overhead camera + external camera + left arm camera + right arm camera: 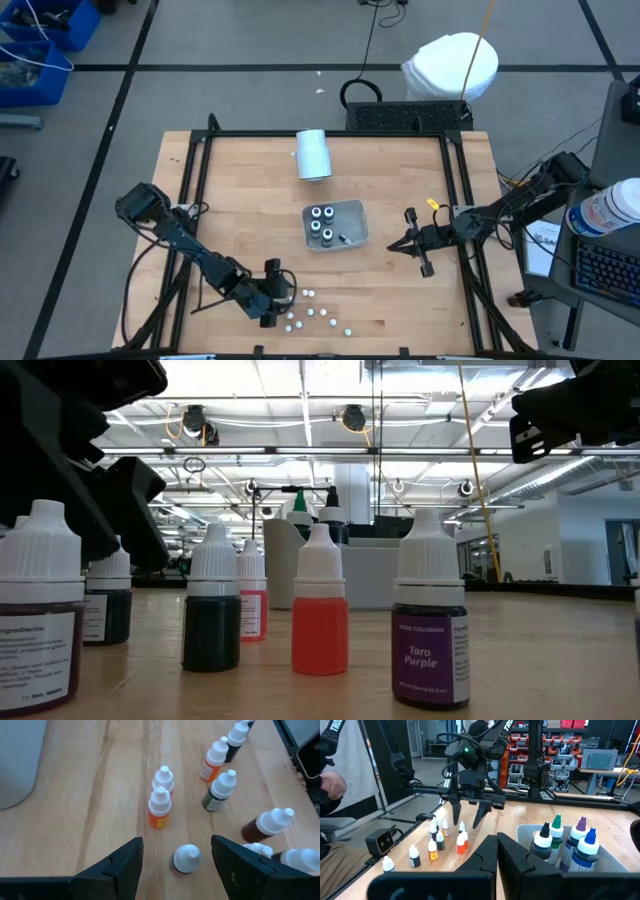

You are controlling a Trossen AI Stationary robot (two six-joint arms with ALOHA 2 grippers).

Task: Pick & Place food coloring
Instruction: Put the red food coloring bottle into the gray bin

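Observation:
Several small food coloring bottles (315,315) stand on their bases near the table's near edge; they also show as the row of bottles (320,600) in the low view. My left gripper (280,298) hovers open over them. In its wrist view the left gripper (177,850) has its fingers on either side of a white-capped bottle (186,858), apart from it. Four larger dark bottles (562,845) stand upright in the grey tray (350,212) at mid-table. My right gripper (400,244) waits shut to the tray's right, above the table.
A white cylinder (313,155) lies on its side toward the far edge. Bare wood lies between the tray and the small bottles. A black frame (200,170) runs along the table's edges. A small camera (382,841) sits at the near edge.

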